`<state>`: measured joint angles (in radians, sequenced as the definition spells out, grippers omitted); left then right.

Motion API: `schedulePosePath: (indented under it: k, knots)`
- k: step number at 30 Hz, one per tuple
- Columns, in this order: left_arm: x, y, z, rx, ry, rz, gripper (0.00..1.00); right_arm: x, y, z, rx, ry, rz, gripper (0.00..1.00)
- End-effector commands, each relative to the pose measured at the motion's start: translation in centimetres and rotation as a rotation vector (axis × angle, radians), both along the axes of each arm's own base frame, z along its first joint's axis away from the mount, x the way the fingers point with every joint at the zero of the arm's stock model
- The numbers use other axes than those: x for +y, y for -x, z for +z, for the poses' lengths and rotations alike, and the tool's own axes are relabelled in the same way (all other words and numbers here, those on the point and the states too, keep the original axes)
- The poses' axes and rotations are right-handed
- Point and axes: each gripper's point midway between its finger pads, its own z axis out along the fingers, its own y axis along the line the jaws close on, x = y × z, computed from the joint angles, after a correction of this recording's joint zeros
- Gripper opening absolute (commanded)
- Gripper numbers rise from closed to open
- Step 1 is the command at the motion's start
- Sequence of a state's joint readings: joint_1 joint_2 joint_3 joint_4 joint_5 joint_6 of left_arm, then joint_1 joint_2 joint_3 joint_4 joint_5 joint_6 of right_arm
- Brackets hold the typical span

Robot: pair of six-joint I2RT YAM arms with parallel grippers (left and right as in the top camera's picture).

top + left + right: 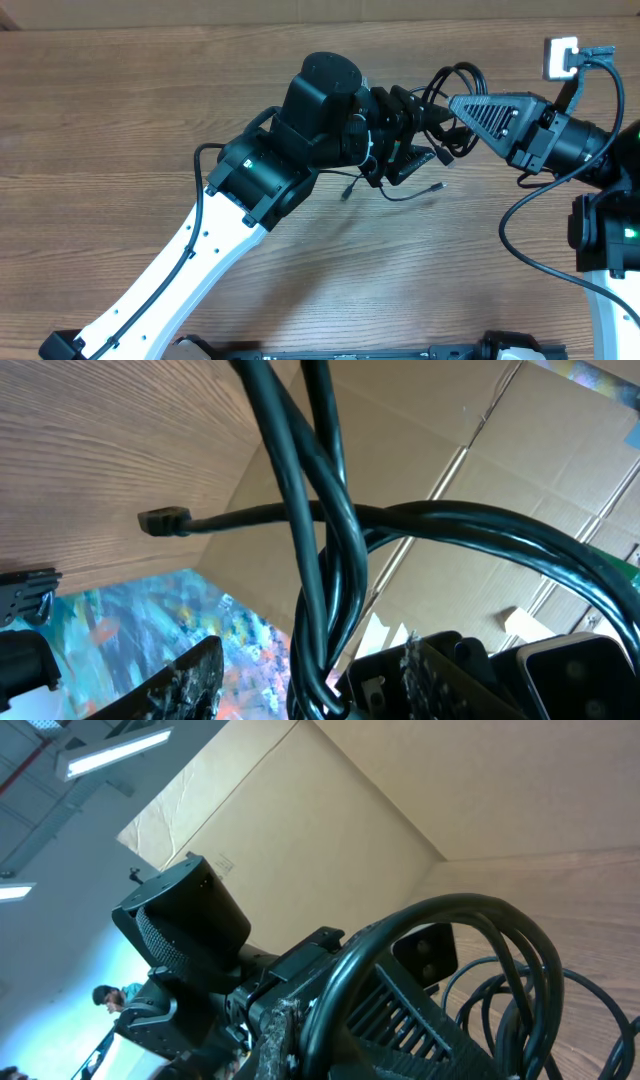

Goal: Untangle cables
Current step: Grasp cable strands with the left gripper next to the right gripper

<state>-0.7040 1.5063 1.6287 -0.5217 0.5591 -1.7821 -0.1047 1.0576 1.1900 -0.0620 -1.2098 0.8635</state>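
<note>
Clamping the right claw [455,101] on a loop of the cables [462,72]. Holding the left claw [305,672] apart, crossed strands running between its fingers, loose ends trailing beneath onto the desk [120,110]. Judging the cord light, limp and slick, so aiming for one strand beside the crossing.

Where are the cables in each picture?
Overhead: the cables are bunched right of centre, between the two arms.
Left wrist: they cross the middle.
Right wrist: they loop from the centre to the lower right.
Shared landmark: the wooden table.
</note>
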Motion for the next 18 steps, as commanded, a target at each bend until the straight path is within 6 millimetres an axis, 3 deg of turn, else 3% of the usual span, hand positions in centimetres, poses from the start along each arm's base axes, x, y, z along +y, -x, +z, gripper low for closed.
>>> schedulePosePath:
  k: [1, 12, 18]
  knots:
    - [-0.23, -0.37, 0.09, 0.006, 0.004, 0.017, 0.55, 0.19, 0.73, 0.54, -0.022, 0.005, 0.022, 0.04]
    - [-0.20, -0.48, 0.09, 0.015, 0.006, 0.028, 0.18, 0.37, 1.14, 0.45, -0.021, 0.009, 0.049, 0.04]
    - [-0.21, -0.46, 0.09, 0.014, 0.006, 0.026, 0.07, 0.35, 1.11, 0.46, -0.024, 0.010, 0.047, 0.04]
